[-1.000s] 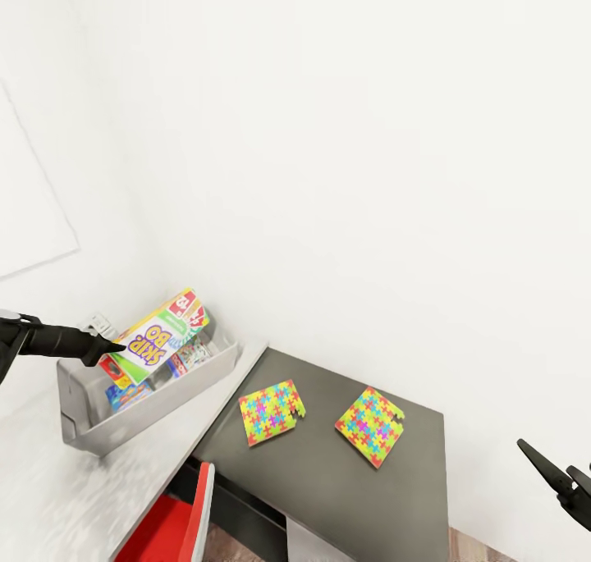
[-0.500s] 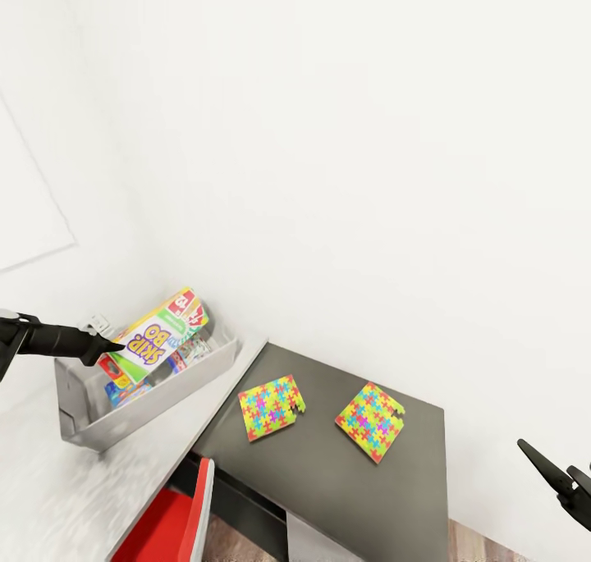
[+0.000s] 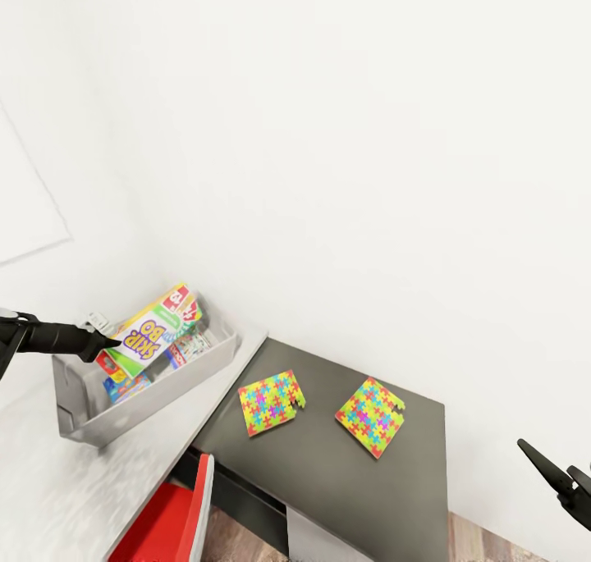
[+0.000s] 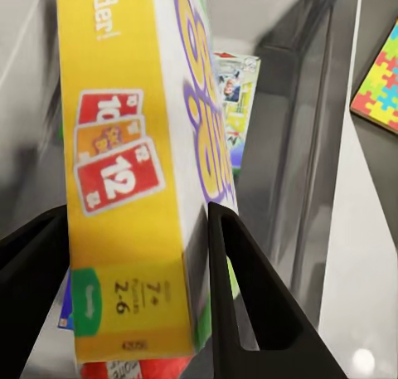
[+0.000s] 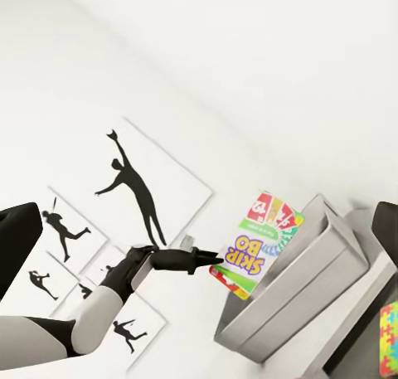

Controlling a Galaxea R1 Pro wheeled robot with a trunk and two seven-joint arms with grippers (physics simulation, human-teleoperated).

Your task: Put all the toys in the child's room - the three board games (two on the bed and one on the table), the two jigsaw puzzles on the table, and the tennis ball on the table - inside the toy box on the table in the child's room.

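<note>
- Now our left end effector [image 3: 111,342] is clamped on the SKIP-BO board game [image 3: 153,331] — tilted over the toy box [image 3: 90,427], far left on the counter [image 3: 345,472].
- Next we lower, release; both jigsaw puzzles [image 3: 271,403] wait.

The robot's left arm [image 5: 79,308] has a glossy black outer link, then a pale grey forearm segment, ending in a black wrist housing. The left gripper [image 3: 105,342] is matte black with a small light grey block behind it; its fingers [image 4: 249,296] are flat, smooth black blades tapering to points. The right gripper [image 3: 558,480] is black too, with long thin pointed fingers [image 3: 538,462]
</note>
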